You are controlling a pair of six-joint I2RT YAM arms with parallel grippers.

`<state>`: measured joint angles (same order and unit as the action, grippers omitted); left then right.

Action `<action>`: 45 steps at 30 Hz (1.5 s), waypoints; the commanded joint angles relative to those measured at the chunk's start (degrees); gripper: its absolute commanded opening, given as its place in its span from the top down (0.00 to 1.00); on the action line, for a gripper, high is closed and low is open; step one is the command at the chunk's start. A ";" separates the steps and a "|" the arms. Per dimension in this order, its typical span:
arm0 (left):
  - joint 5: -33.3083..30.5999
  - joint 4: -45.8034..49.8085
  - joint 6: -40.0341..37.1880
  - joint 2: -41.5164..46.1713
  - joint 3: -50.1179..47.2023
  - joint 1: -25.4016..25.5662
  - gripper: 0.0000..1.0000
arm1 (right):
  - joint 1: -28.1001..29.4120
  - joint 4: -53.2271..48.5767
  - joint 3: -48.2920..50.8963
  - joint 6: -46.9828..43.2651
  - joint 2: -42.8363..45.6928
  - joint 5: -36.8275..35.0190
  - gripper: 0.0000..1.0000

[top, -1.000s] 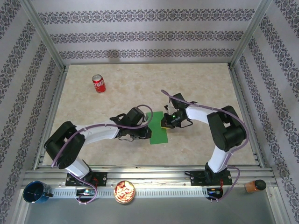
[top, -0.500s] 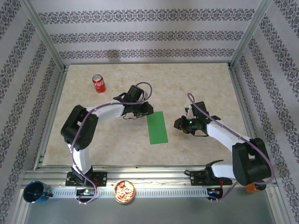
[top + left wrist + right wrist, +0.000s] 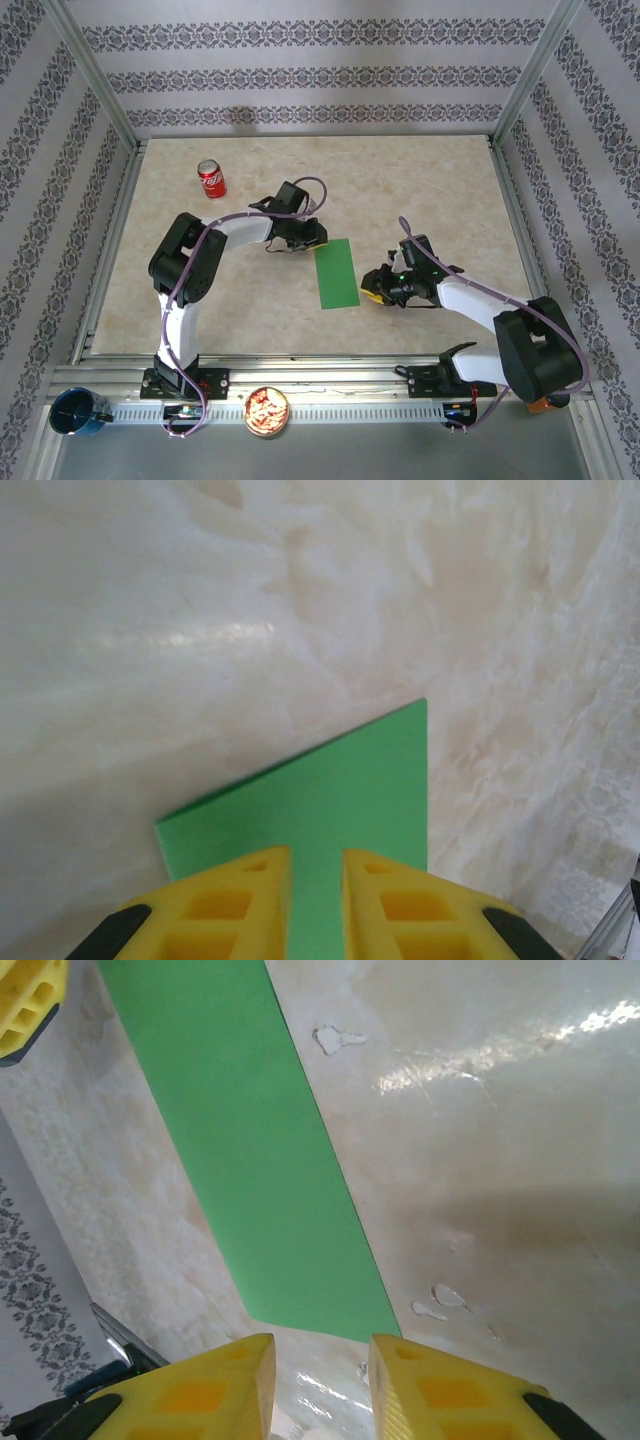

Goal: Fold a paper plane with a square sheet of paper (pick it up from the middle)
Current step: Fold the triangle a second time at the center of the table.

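The square sheet of paper [image 3: 337, 273] lies flat on the table as a narrow bright green rectangle. My left gripper [image 3: 310, 240] hovers at its far left corner. In the left wrist view the yellow fingertips [image 3: 316, 855] stand a narrow gap apart, and the green paper [image 3: 345, 780] shows through that gap with nothing pinched. My right gripper [image 3: 372, 287] sits just right of the paper's near right corner. In the right wrist view its jaws [image 3: 322, 1345] are open over bare table, just short of the paper's [image 3: 250, 1160] near end.
A red soda can [image 3: 211, 179] stands at the far left of the marble table [image 3: 430, 190]. A blue cup [image 3: 75, 412], a tin of snacks [image 3: 267, 410] and a brown jar [image 3: 545, 398] sit on the near rail. Small wet marks [image 3: 338, 1037] dot the table beside the paper.
Both grippers have come off the paper. The left one moved to its far left corner. The right one swung away to the right, came back near the near right corner, and its jaws widened.
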<state>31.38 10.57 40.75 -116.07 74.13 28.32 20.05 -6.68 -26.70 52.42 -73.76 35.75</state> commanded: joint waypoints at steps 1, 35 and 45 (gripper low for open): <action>2.10 -1.89 -1.47 -2.48 1.02 -0.71 0.80 | 0.82 1.78 0.31 1.76 -0.77 1.52 0.68; 2.56 -2.87 -0.85 -2.95 -5.09 -1.32 0.81 | 4.90 -1.64 -4.50 -0.96 -10.86 1.06 0.59; 3.16 -3.05 -0.12 -2.93 -4.74 -1.28 0.81 | 5.74 -1.06 -7.69 -1.97 -10.02 2.52 0.59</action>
<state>35.44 3.99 39.64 -118.34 71.22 27.62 24.71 -8.84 -32.08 52.12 -83.85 37.41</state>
